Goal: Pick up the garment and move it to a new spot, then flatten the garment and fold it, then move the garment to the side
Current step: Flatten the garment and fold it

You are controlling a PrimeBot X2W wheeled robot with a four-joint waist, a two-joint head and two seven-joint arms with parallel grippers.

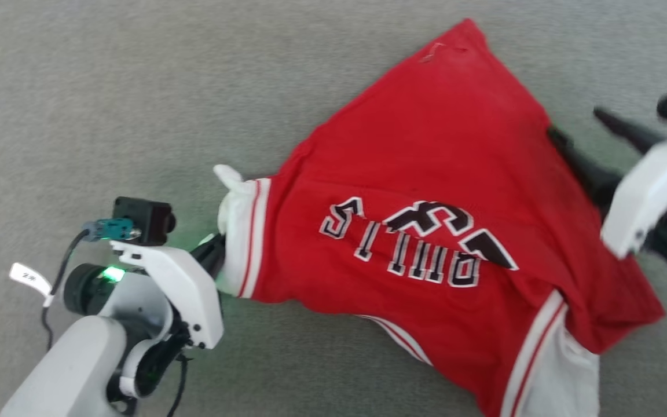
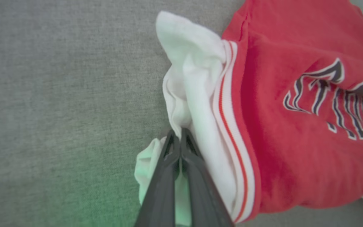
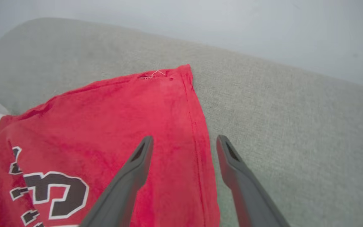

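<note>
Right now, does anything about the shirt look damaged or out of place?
Yes. The garment seems to have a small tear with a loose white thread near its far hem corner. It also lies askew, one white sleeve bunched in the shut left end effector.

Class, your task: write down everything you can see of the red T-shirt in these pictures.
The T-shirt is red soft-looking knit with white sleeves edged in red stripes and black, white-outlined "BULLS" lettering with numerals. It lies rumpled, partly spread, on a grey fabric surface. The left gripper is shut on one white sleeve; the right gripper stands open astride its side edge.
</note>
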